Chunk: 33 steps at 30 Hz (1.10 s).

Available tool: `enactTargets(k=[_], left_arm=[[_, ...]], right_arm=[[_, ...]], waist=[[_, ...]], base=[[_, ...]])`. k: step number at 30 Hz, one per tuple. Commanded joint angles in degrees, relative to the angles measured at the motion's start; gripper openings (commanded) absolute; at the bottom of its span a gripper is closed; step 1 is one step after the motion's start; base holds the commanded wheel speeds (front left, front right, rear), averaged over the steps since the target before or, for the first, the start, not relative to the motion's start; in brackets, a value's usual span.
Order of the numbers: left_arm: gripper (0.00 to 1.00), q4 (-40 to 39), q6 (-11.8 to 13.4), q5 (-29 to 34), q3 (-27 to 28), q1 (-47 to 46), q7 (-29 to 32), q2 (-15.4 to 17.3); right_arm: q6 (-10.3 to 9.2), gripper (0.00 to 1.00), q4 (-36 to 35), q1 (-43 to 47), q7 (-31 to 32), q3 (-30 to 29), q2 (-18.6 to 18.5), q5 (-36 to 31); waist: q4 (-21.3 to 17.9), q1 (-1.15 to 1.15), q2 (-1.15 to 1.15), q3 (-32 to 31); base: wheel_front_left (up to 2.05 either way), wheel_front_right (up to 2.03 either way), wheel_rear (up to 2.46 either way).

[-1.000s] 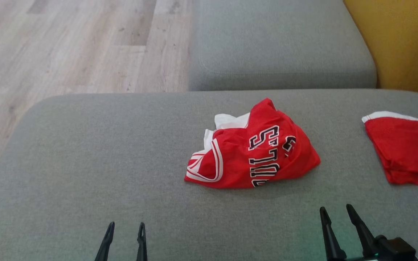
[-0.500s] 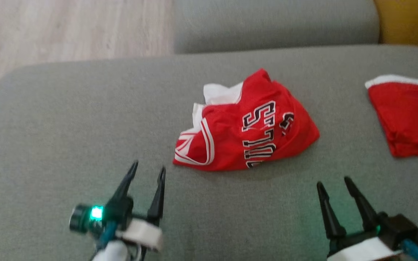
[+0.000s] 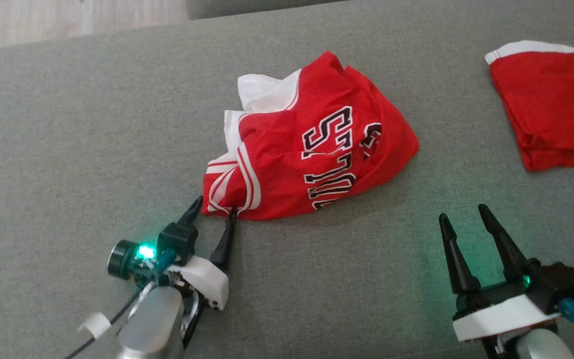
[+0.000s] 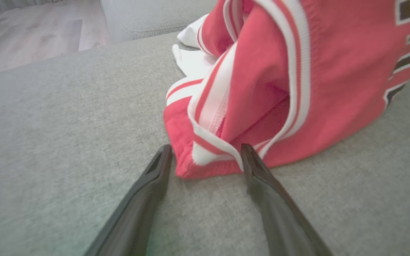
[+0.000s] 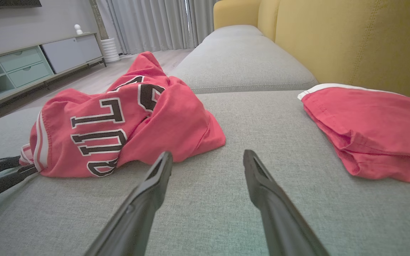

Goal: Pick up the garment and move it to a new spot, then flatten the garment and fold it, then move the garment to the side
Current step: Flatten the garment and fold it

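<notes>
Left wrist view had the open left pincer (image 4: pixel 205 147) bracketing the striped trim at the near-left corner of the crumpled jersey (image 4: pixel 297 71) mid-sofa (image 4: pixel 48 124), likely light, limp and best pinched at that thicker trim, while the right pincer (image 3: pixel 461 210), also open, hung apart at near right.

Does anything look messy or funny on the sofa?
Yes. The red jersey lies scrunched in a heap on the grey cushion, its letters bent and white cloth poking out. The other red garment lies neatly folded.
</notes>
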Motion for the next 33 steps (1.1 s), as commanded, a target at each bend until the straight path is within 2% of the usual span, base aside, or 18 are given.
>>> enactTargets(k=[1, 3, 5, 6, 11, 14, 16, 18, 22, 28, 33], left_arm=[[1.0, 0.0, 0.2, -0.4, 1.0, -2.5, -0.1, 0.5], [1.0, 2.2, 0.1, -1.4, 0.1, -3.8, -0.1, 0.5], [0.29, 3.4, -0.7, -2.6, -1.2, -4.9, -0.2, 0.5], [0.0, 3.9, -1.1, -3.4, -1.8, -5.2, -0.2, 0.5], [0.0, 5.2, -2.6, -5.3, -6.5, -5.9, -0.3, 0.5], [0.0, 0.6, -2.9, -8.4, -14.2, -5.1, -0.3, 0.5], [0.0, -3.2, -2.9, -12.2, -19.3, -5.1, 0.0, 0.4], [0.0, -8.1, -2.9, -18.6, -23.2, -5.6, 1.8, 0.4], [0.0, -17.7, -2.9, -29.2, -27.2, -10.3, 5.9, 0.5], [0.0, -27.4, -2.9, -40.9, -26.2, -21.8, 9.3, 1.9], [0.0, -25.8, -2.9, -46.3, -18.9, -32.9, 6.3, 1.5]], right_arm=[[-0.05, 1.0, -1.8, -1.9, -0.3, 1.4, -0.9, 0.3], [-0.05, 1.0, -1.8, -2.3, -0.3, 1.4, -0.7, 0.4], [-0.05, 1.0, -1.8, -2.5, -0.3, 1.4, -0.5, 0.4], [-0.05, 1.0, -1.7, -2.6, -0.3, 1.4, -0.4, 0.4], [-0.05, 1.0, -1.2, -2.8, -0.3, 1.8, 0.4, 0.4], [-0.05, 1.0, -0.6, -2.2, -0.3, 2.2, 1.1, 0.6], [-0.05, 1.0, -0.3, -1.8, -0.3, 2.4, 1.6, 0.7], [-0.05, 1.0, 0.0, -1.4, -0.3, 2.6, 2.1, 0.7], [-0.05, 1.0, 0.4, -0.4, -0.3, 2.8, 2.9, 0.6], [-0.05, 1.0, 0.7, 0.4, -0.3, 2.8, 3.4, 0.6], [-0.05, 1.0, 1.1, 1.4, -0.3, 2.5, 3.6, 0.4]], waist=[[-0.9, -0.01, 0.0, 0.9], [-1.4, -0.01, 0.0, 1.4], [-1.6, -0.01, 0.0, 1.6], [-1.8, -0.01, 0.0, 1.6], [-3.1, -0.01, 0.0, 0.1], [-4.5, -0.01, 0.0, -2.5], [-5.3, -0.01, 0.0, -3.9], [-6.2, -0.01, 0.0, -5.2], [-7.8, -0.01, 0.0, -7.7], [-10.1, -0.01, 0.0, -10.8], [-11.1, -0.01, 0.0, -13.0]], base=[[0.0, 0.0, 0.0], [0.0, 0.0, 0.0], [0.0, 0.0, 0.0], [0.0, 0.0, 0.0], [0.0, 0.0, 0.0], [0.0, 0.0, 0.0], [0.0, 0.0, 0.0], [0.0, 0.0, 0.0], [0.0, 0.0, 0.0], [0.0, 0.0, 0.0], [0.0, 0.0, 0.0]])
